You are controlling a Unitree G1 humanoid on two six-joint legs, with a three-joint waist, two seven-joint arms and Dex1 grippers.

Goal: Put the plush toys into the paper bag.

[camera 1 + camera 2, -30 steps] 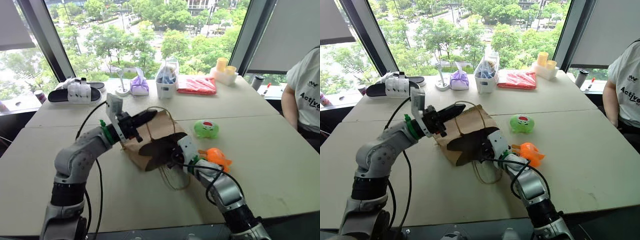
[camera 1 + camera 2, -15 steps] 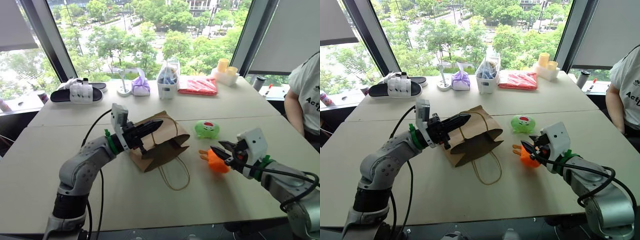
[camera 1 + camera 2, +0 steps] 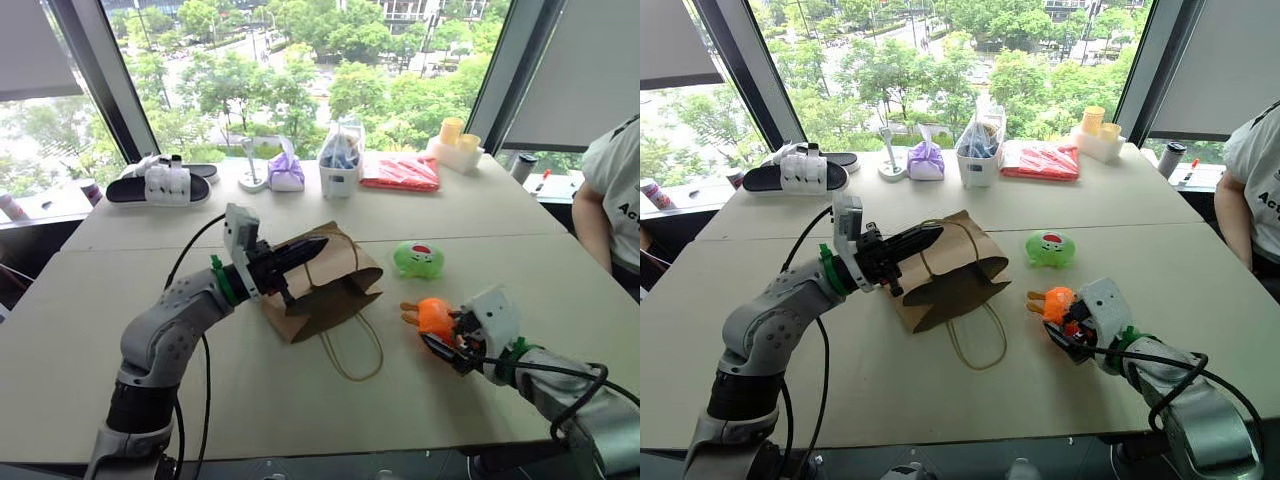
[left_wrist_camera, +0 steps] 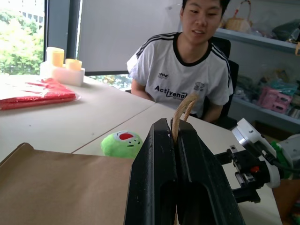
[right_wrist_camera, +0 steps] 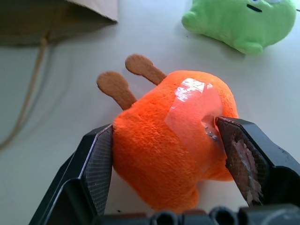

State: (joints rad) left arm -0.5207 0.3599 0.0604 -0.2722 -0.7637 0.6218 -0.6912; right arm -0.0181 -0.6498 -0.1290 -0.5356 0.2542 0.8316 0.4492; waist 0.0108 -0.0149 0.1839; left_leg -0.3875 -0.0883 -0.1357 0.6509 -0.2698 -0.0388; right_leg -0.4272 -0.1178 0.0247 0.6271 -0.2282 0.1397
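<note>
The brown paper bag (image 3: 330, 285) lies on its side mid-table, mouth toward me. My left gripper (image 3: 315, 245) is shut on one tan loop handle (image 4: 183, 105) and holds it up over the bag. The other handle (image 3: 350, 355) lies slack on the table. The orange plush toy (image 3: 433, 317) rests on the table to the right of the bag. My right gripper (image 5: 165, 131) is open around it, one finger (image 5: 96, 159) against each side. The green plush toy (image 3: 419, 259) sits just beyond the orange one, untouched.
Along the window edge stand black-and-white sandals (image 3: 160, 185), a purple tied pouch (image 3: 286, 175), a white tub holding a plastic bag (image 3: 342, 165), a red packet (image 3: 400, 172) and yellow cups (image 3: 452, 135). A person (image 3: 615, 190) sits at the table's right side.
My right gripper left the bag's mouth, swung right to the orange toy, opened and sank around it. The left gripper kept its hold on the handle.
</note>
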